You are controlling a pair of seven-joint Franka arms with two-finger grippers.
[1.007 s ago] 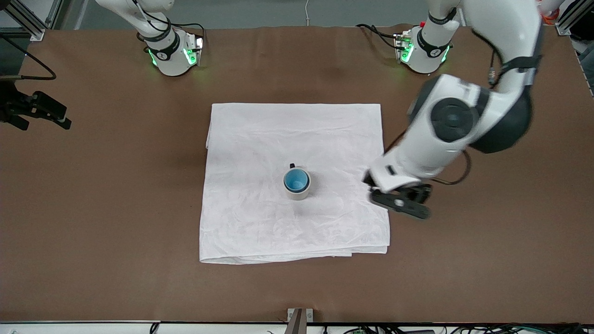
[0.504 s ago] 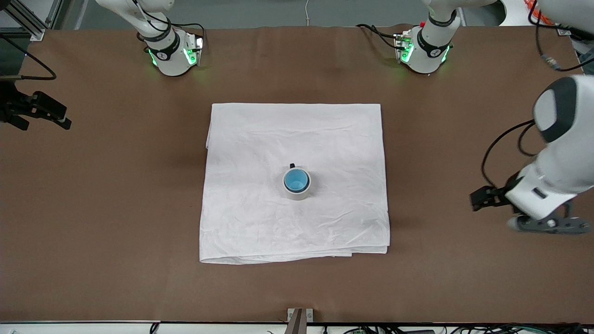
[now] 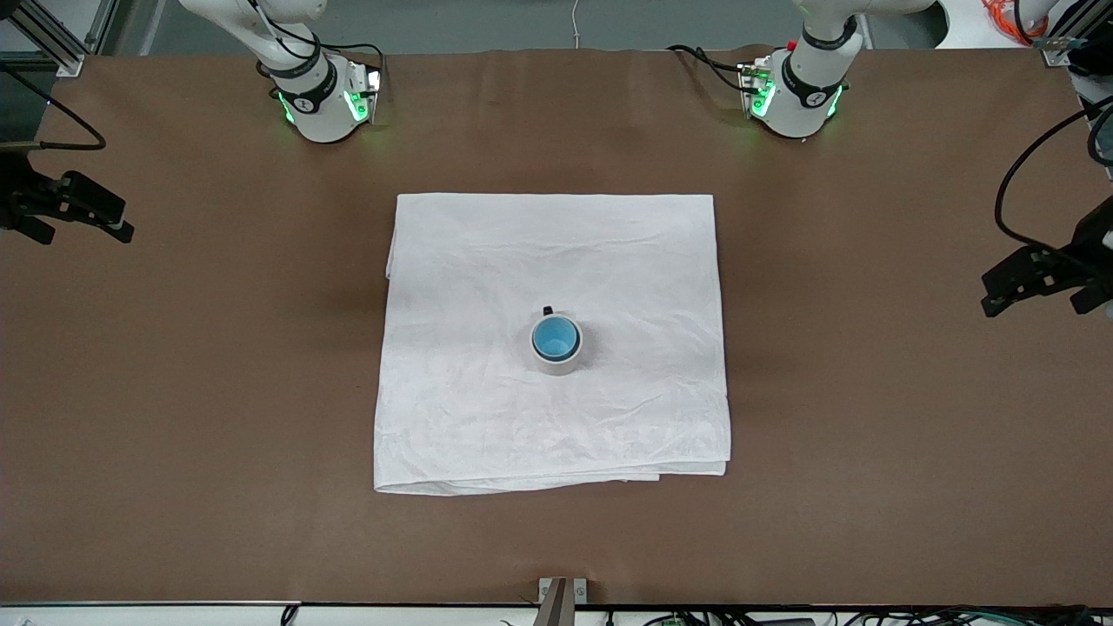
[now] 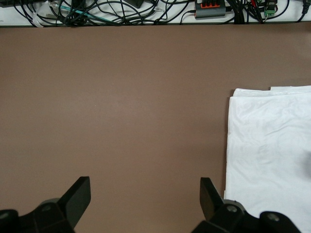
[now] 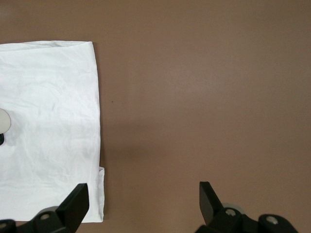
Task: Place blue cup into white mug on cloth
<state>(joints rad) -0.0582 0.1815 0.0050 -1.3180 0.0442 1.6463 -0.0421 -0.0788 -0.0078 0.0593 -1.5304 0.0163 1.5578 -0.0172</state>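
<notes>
The white cloth (image 3: 556, 339) lies spread in the middle of the table. The white mug (image 3: 556, 358) stands upright on it, its small black handle (image 3: 548, 310) pointing toward the robots' bases. The blue cup (image 3: 556, 338) sits upright inside the mug. My left gripper (image 4: 144, 199) is open and empty over bare table at the left arm's end, beside the cloth's edge (image 4: 272, 155). My right gripper (image 5: 142, 201) is open and empty over bare table at the right arm's end, beside the cloth (image 5: 48, 121). A sliver of the mug (image 5: 2, 120) shows there.
Only black wrist parts of the left arm (image 3: 1043, 276) and the right arm (image 3: 69, 204) show at the front view's side edges. Both arm bases (image 3: 317, 104) (image 3: 796, 96) stand along the table's top edge. Cables (image 4: 121, 9) lie past the table's edge.
The left arm has swung away from the cloth's edge out to its own end of the table. The cup, mug, cloth and right arm have not moved.
</notes>
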